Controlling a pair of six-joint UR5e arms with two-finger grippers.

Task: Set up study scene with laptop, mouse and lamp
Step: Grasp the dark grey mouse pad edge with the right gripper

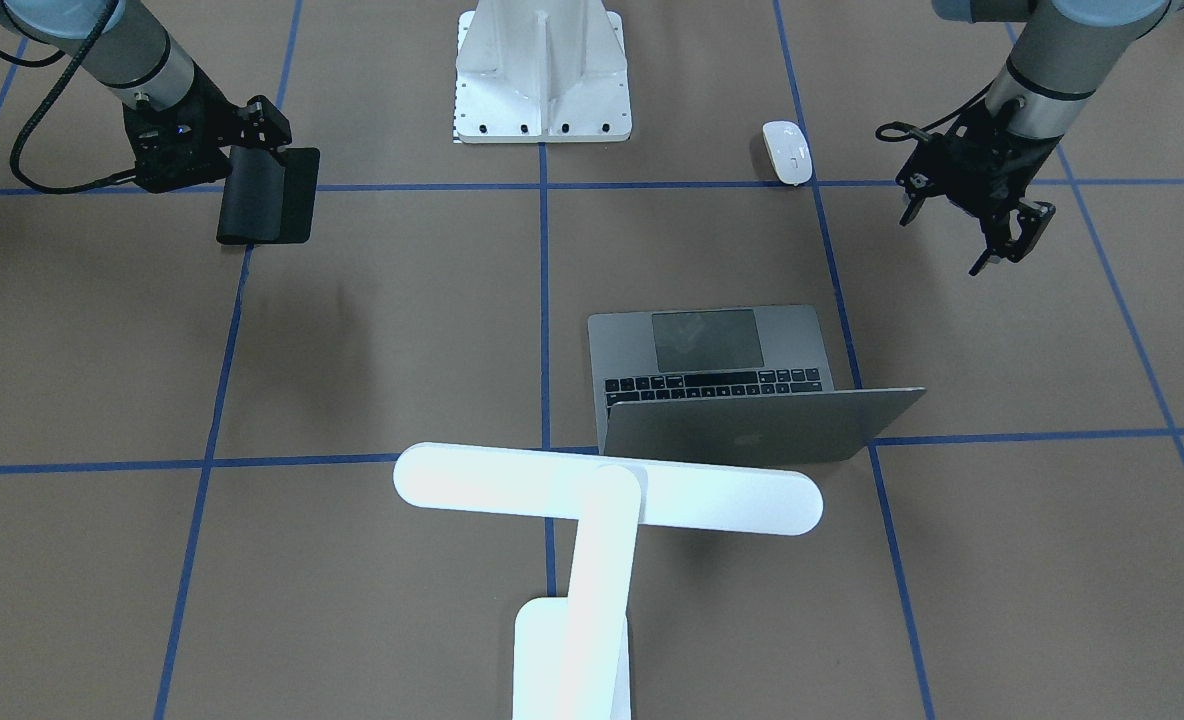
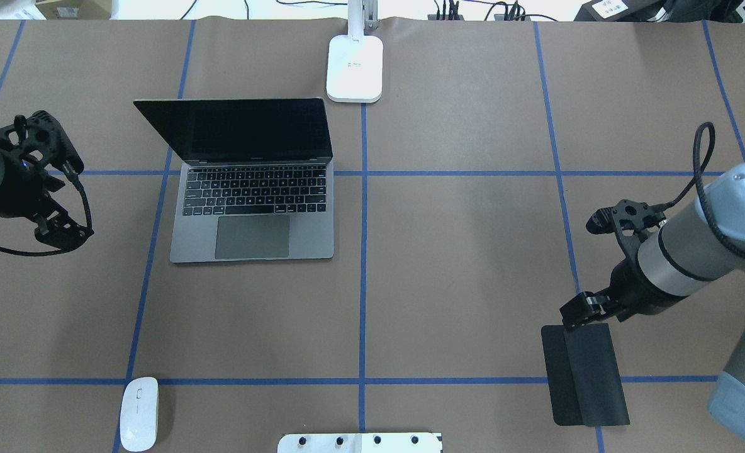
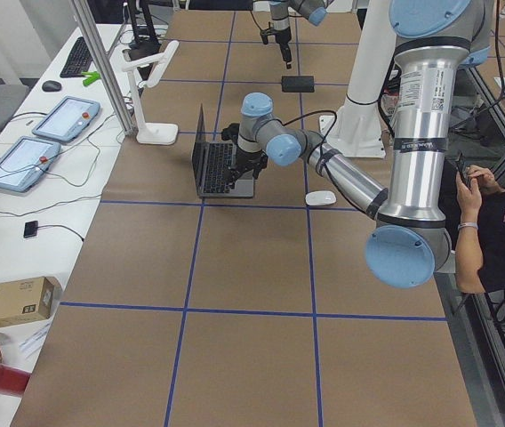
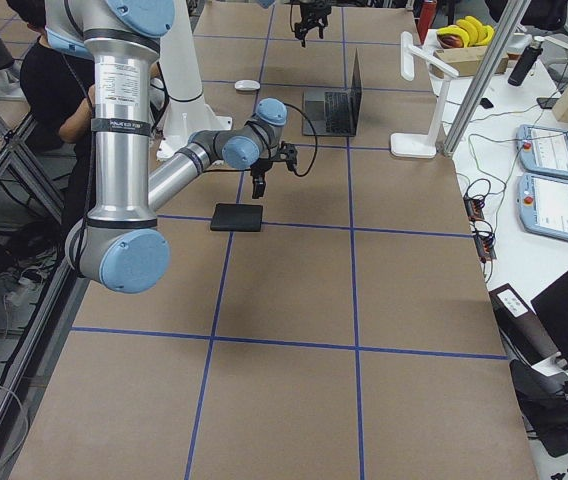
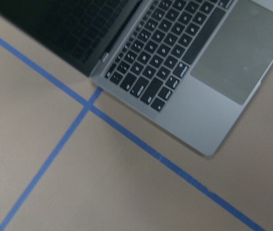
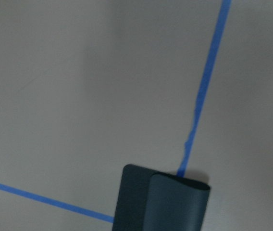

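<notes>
We log the laptop [image 2: 253, 201] open on the table's left half, the lamp [image 1: 592, 520] base just beyond its lid at the far edge, and the mouse [image 2: 139, 413] near the robot's left front. Left gripper [image 1: 997, 240] hovers empty, jaws parted. Right gripper [image 2: 583, 308] pinches the folded black mouse pad [image 2: 586, 374].

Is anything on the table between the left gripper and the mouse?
Nothing visible. The left gripper hangs left of the laptop; the mouse lies nearer the robot, with only bare table between them. The laptop sits off that line.
</notes>
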